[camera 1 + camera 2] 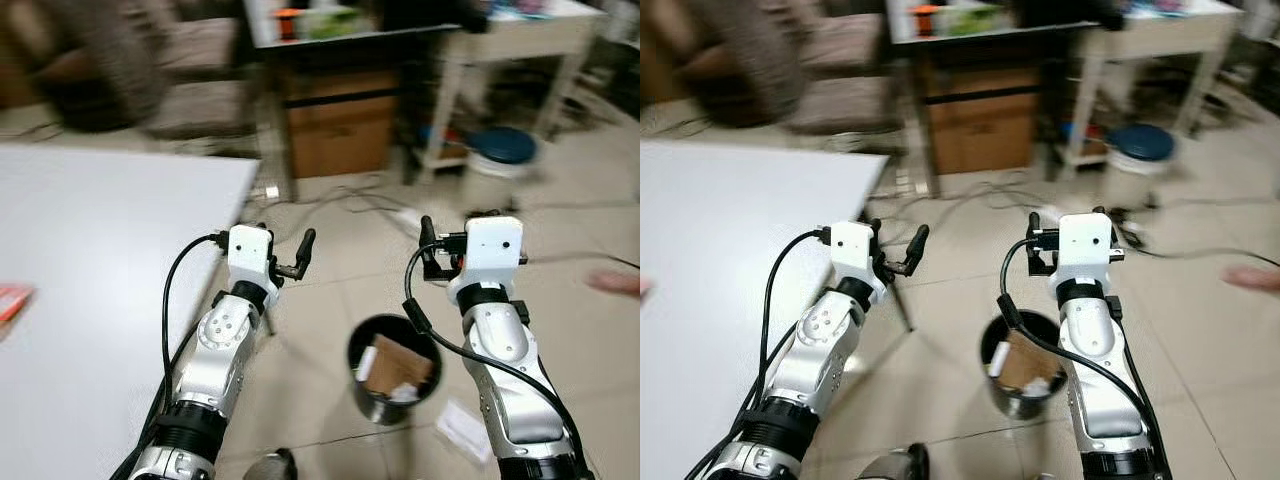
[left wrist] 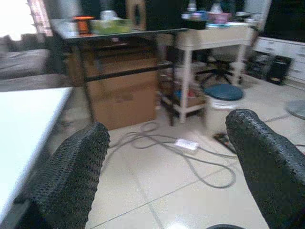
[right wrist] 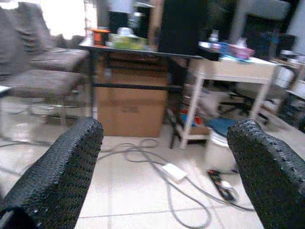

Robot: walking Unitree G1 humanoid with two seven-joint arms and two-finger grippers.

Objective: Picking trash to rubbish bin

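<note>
Black round plastic rubbish bin holds brown cardboard scraps. Above it I see my left gripper and right gripper, textured fingers spread, empty.

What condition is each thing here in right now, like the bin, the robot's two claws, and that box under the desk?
rubbish bin: upright on the floor, holding cardboard and paper scraps.
left gripper: open, holding nothing, raised beside the white table.
right gripper: open, holding nothing, raised above the floor.
cardboard box: closed, standing under the dark desk.
white bucket: covered by a blue lid.
</note>
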